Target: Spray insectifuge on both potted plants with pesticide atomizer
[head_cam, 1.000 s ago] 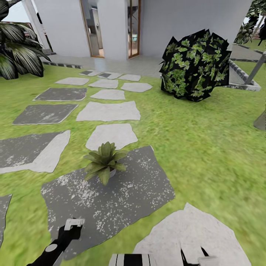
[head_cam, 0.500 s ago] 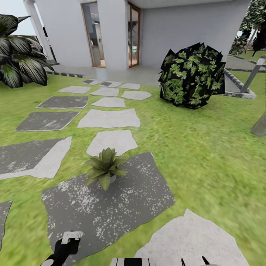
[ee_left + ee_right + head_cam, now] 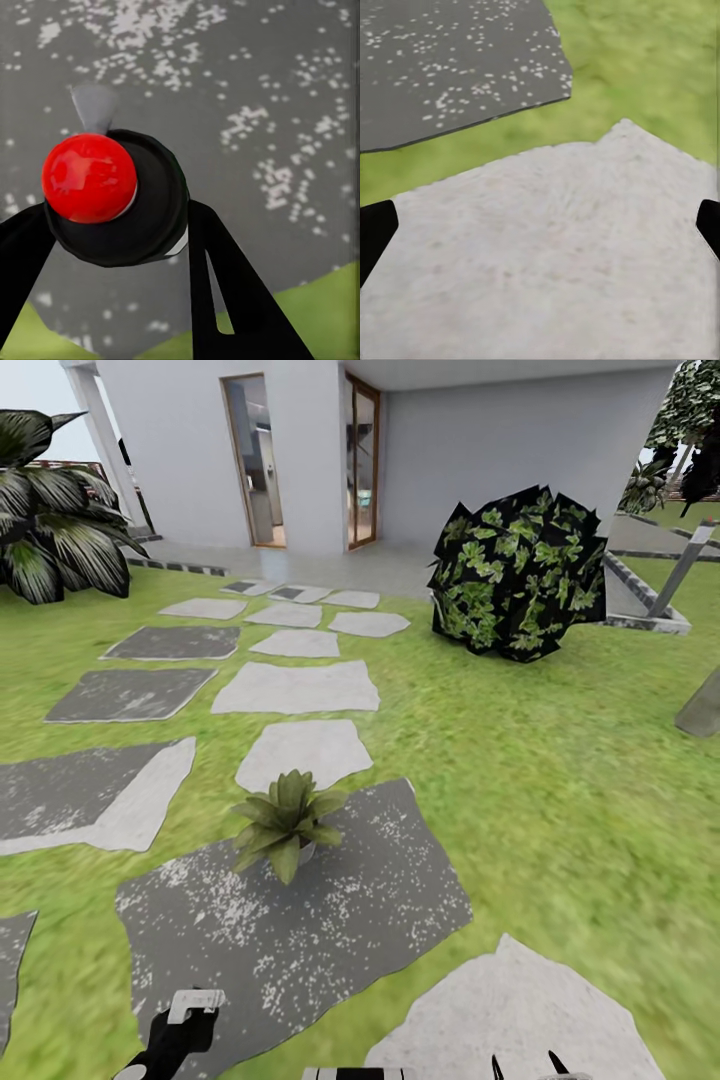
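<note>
Head view: potted plant on dark speckled stone, centre, toward 7 o'clock. Pesticide atomizer at 7 o'clock edge. Leafy bush at 1 o'clock.
Left wrist view: left gripper fingers pinching atomizer, red dot up.
Right wrist view: right gripper spread over pale stone.

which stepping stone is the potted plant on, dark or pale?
The big dark speckled stone nearest the robot. The potted plant sits at its far edge, just before the pale stone beyond it.
</note>
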